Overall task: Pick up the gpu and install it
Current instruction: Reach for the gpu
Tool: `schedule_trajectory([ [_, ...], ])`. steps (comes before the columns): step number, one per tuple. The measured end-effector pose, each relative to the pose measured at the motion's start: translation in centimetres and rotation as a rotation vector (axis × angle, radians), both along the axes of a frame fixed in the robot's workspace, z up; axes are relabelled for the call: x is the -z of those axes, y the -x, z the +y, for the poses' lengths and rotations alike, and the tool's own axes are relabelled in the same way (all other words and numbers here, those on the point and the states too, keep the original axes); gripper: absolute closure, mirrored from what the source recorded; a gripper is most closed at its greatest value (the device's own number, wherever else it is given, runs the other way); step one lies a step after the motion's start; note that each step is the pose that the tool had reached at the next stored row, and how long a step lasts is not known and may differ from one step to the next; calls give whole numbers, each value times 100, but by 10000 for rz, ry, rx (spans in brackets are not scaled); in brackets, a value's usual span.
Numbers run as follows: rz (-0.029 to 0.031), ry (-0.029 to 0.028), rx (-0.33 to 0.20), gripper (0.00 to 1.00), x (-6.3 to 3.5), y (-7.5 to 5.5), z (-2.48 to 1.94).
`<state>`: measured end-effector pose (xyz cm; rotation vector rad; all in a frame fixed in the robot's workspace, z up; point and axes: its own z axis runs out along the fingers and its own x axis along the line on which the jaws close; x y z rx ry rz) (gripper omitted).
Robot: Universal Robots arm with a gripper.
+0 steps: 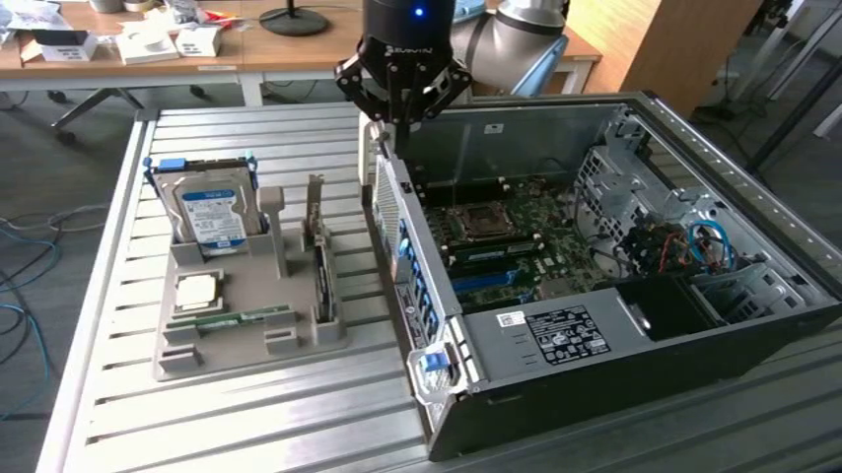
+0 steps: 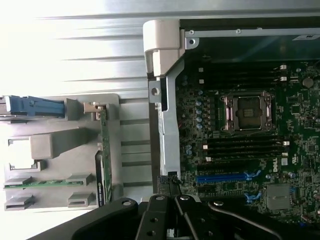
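Grey plastic is what carries the gpu (image 1: 318, 251) at this moment. It stands upright on its long edge in a narrow slot of the holder (image 1: 217, 360), lower than the jaws and off to their side. It is on the outer side of the case wall (image 1: 401, 246) and well apart from them. Your gripper (image 1: 397, 120) hangs above the rear corner of the open computer case (image 1: 736, 325). As far as both views let you judge, its jaws are drawn together on nothing. In the wrist view the gpu (image 2: 105, 150) shows as a thin strip across that wall from the gripper (image 2: 169, 182), so nothing of the pick is done yet.

I see these risks:

- Jaws brought down pressed together would land on the card's top edge and could push it over or jam it in the slot.
- The card is thin. A grip taken off its middle would probably let it swing, and a grip on its components rather than the board could damage them.
- The slot looks snug, so a pull that is not straight up could drag the whole holder along.
- The hard drive (image 1: 211, 212) and the memory stick (image 1: 244, 317) share that holder on the far side of the card from the jaws. A wide approach could knock them.
- The case wall stands between card and motherboard (image 1: 526, 232). A low carry would clip it.
- At the blue slot (image 2: 225, 176), a tilted card would bind rather than seat.
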<state>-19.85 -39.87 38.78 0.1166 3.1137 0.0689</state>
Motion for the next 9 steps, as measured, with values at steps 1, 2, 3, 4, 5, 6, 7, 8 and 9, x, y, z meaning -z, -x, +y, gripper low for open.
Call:
schedule_trajectory([
  [1, 0, 1, 1, 89, 1, 19, 1],
  [2, 0, 1, 0, 89, 2, 38, 2],
  [3, -1, 0, 0, 89, 4, 56, 2],
  [4, 0, 1, 0, 89, 4, 72, 3],
  [5, 0, 0, 0, 89, 6, 88, 3],
  [6, 0, 0, -1, 89, 8, 106, 3],
  [7, 0, 1, -1, 89, 9, 130, 5],
  [8, 0, 0, 0, 89, 11, 158, 8],
  [9, 0, 2, 1, 89, 13, 187, 11],
])
